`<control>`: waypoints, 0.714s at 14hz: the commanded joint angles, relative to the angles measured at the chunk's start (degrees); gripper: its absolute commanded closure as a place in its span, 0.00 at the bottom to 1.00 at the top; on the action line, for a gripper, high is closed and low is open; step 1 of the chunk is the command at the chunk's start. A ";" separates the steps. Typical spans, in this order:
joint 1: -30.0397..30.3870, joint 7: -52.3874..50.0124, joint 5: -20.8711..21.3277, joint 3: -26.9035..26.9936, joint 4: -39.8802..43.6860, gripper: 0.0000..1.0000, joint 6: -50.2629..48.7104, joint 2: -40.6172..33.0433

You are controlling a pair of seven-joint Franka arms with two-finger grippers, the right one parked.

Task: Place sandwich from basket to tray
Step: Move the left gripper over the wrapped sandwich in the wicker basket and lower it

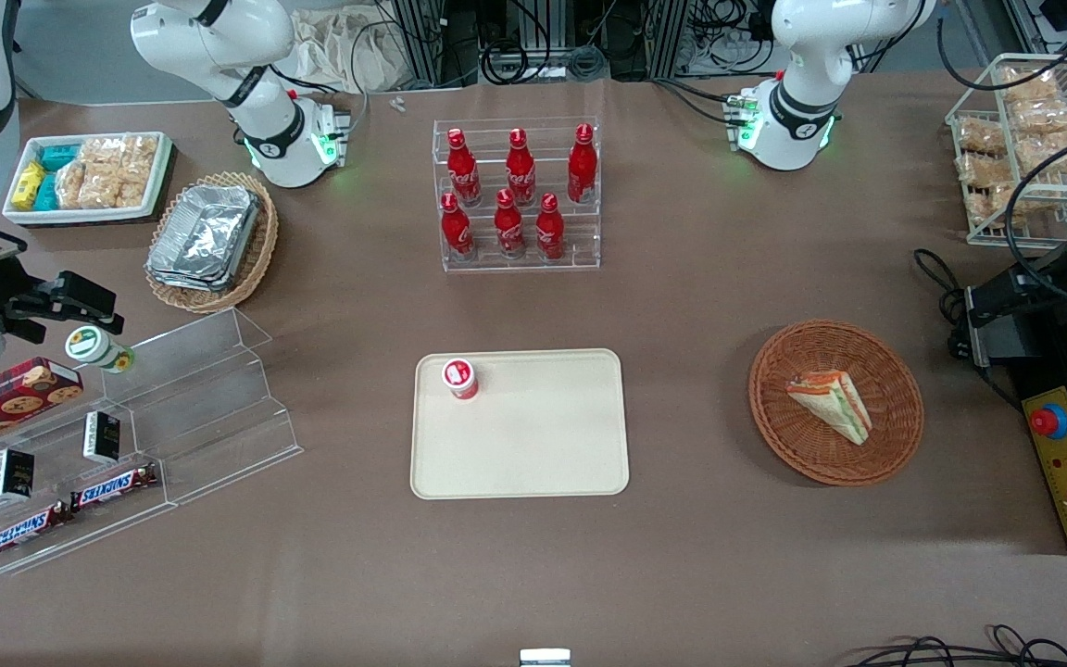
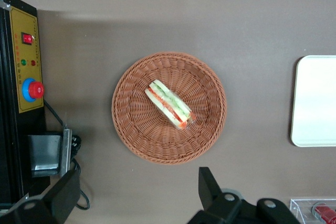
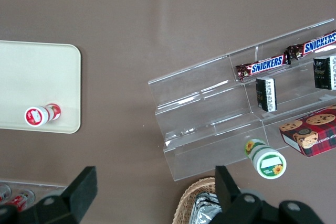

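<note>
The sandwich [image 1: 832,403] [image 2: 169,103], a white-bread wedge with green and red filling, lies in the round orange-brown basket [image 1: 793,440] [image 2: 136,127] toward the working arm's end of the table. The cream tray [image 1: 533,445] [image 2: 315,103] [image 3: 37,77] lies flat at mid-table, beside the basket. My left gripper [image 1: 983,329] [image 2: 136,195] hangs high above the table beside the basket, farther from the tray. It is open wide with nothing between its fingers, clear of the basket rim.
A small red-and-white bottle [image 1: 460,378] [image 3: 39,115] stands on a tray corner. A black and yellow control box [image 1: 1066,463] [image 2: 26,66] sits close beside the basket. A clear rack of red bottles [image 1: 517,195] stands farther from the front camera than the tray.
</note>
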 commanded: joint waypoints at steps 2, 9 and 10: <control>-0.77 -3.16 -0.54 -0.84 2.88 0.00 -0.60 2.57; -0.86 -29.14 -2.73 -1.99 -11.93 0.00 12.89 1.79; -0.95 -36.14 -3.01 -2.08 -15.11 0.00 15.20 1.78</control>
